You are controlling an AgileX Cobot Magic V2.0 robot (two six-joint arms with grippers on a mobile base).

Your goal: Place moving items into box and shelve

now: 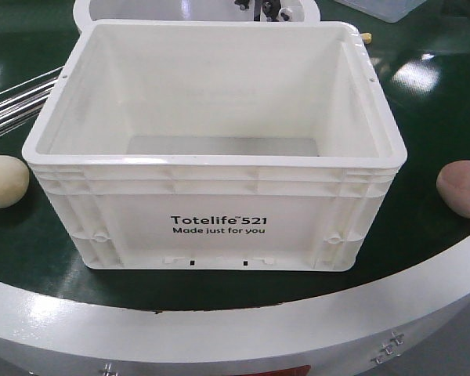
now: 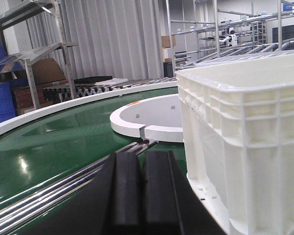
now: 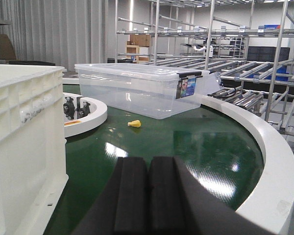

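A: Claw state?

B: Left gripper (image 2: 141, 164): black fingers (image 2: 125, 196) pressed flat together, only a thin seam, nothing held. Right gripper (image 3: 148, 171): same, pads (image 3: 132, 196) closed on each other, empty.

A: Where are they?

B: Both well above the green belt (image 2: 63, 142). In the left wrist view the crate (image 2: 245, 147) wall is just right of the fingers and steel rods (image 2: 73, 178) run along the belt on the left. In the right wrist view the crate wall fills the left edge, with open belt ahead. Can't tell if either claw touches the crate.

A: Crate pose?

B: Upright on the belt, open top, long printed side "Totelife 521 Made just for you" facing the front camera. It sits near the white outer rim (image 1: 219, 321).

A: Items?

B: Both on the belt outside the crate. Cream lump (image 1: 1, 182) is off the crate's left end, near it but not touching. Pinkish-brown lump (image 1: 462, 188) is off the right end, also apart from the wall. Neither shows in the wrist views.

A: Anything else around?

B: White inner ring (image 2: 152, 115) is behind the crate. The right wrist view shows a clear lidded tub (image 3: 132, 93) further along the belt, with a small yellow piece (image 3: 134, 124) lying in front of it. Blue bins (image 2: 0, 98) on shelving far left, roller racks (image 3: 235, 44) in the background.
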